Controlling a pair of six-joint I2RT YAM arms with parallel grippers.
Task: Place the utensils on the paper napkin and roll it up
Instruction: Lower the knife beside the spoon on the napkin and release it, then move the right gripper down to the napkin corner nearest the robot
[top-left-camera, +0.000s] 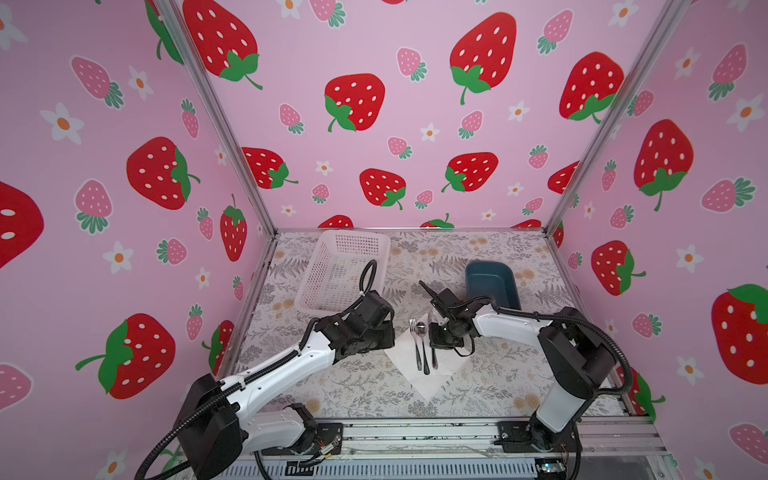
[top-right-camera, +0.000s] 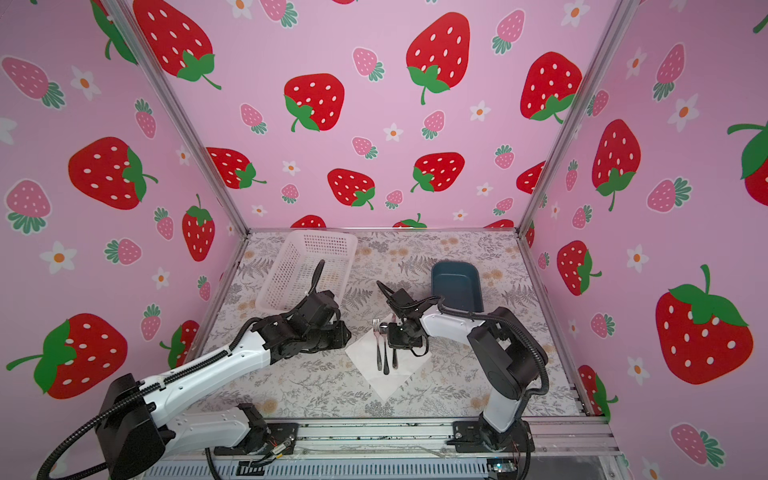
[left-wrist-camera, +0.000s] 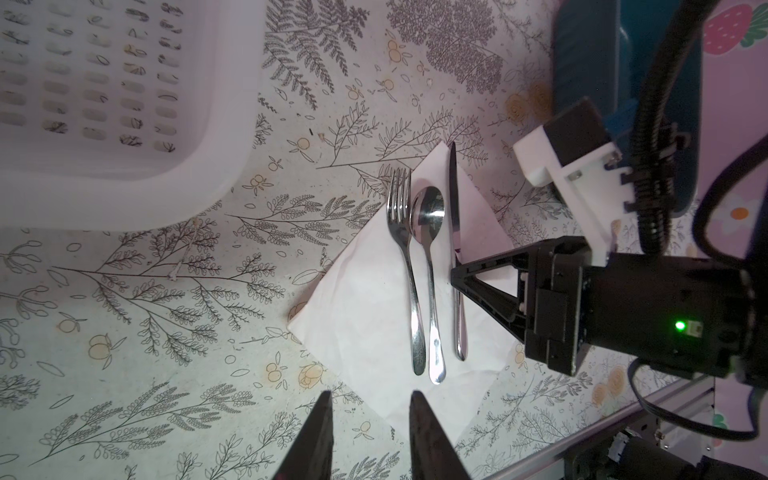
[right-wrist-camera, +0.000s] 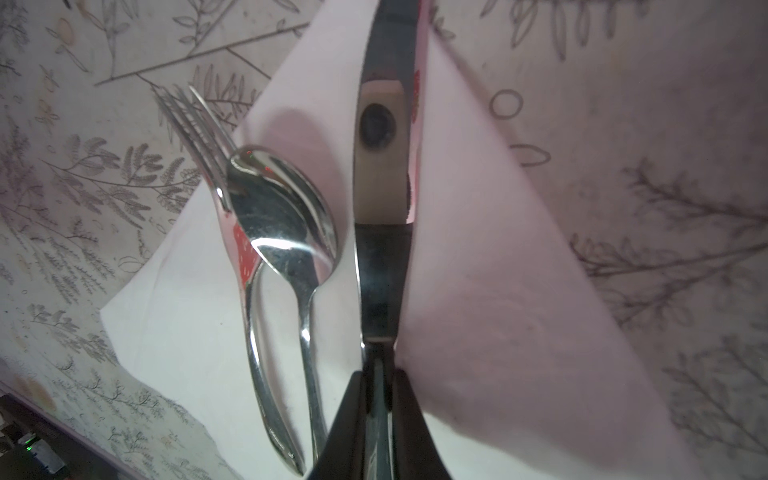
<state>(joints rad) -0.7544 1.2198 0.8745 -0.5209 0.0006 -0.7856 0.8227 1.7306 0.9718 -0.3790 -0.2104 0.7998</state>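
Observation:
The white paper napkin (top-left-camera: 428, 376) (top-right-camera: 384, 386) lies as a diamond on the floral table. Three utensils rest side by side on it: a fork (left-wrist-camera: 405, 266), a spoon (left-wrist-camera: 430, 270) and a knife (left-wrist-camera: 454, 199). My right gripper (right-wrist-camera: 380, 374) (left-wrist-camera: 454, 276) comes in from the right. Its fingers are shut on the knife (right-wrist-camera: 382, 166) along its handle, beside the spoon (right-wrist-camera: 282, 216) and fork (right-wrist-camera: 195, 120). My left gripper (left-wrist-camera: 371, 399) hovers open just off the napkin's left corner, level with the middle of the utensils, with nothing between its fingers.
A white perforated basket (top-left-camera: 353, 235) (left-wrist-camera: 232, 104) stands at the back left, close behind the left arm. A dark blue bin (top-left-camera: 492, 286) sits at the back right, behind the right wrist. The table's metal front rail (top-left-camera: 415, 432) runs along the near edge.

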